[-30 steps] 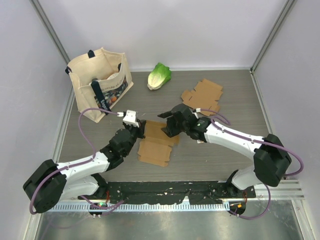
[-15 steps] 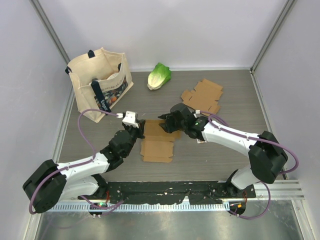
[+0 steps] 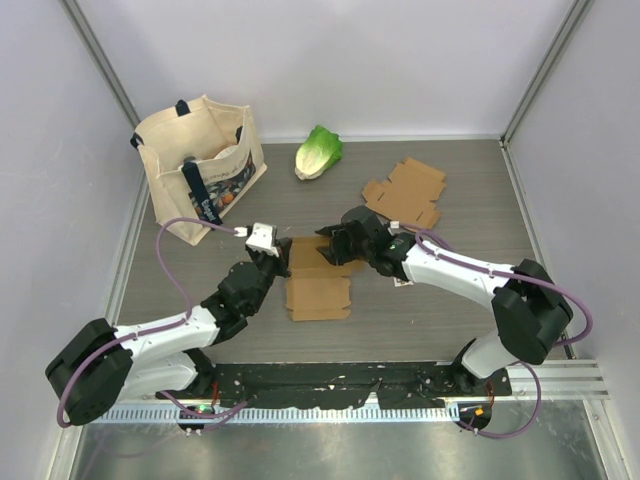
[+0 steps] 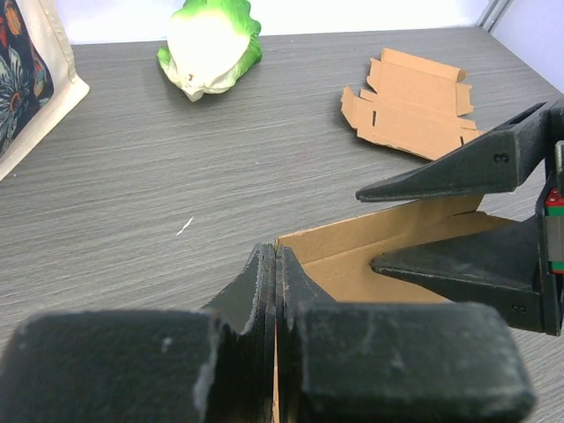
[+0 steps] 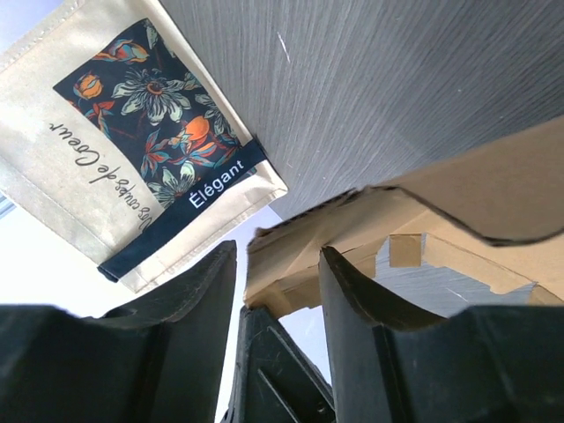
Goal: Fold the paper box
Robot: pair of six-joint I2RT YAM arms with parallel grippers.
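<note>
At the middle of the surface, seen from above, the paper box lies partly raised between the two arms, which both reach low and inward. The left tool meets the box's left edge and the right tool its far edge. A tote bag, a lettuce and a flat cardboard blank lie beyond.

Only the left wrist view shows the left fingers pressed together on the box's corner wall, a sliver of cardboard between them.

The right wrist view shows that tool's fingers part-spread astride a curled flap; I cannot tell whether they pinch it. Most of the box is cut off there.
</note>
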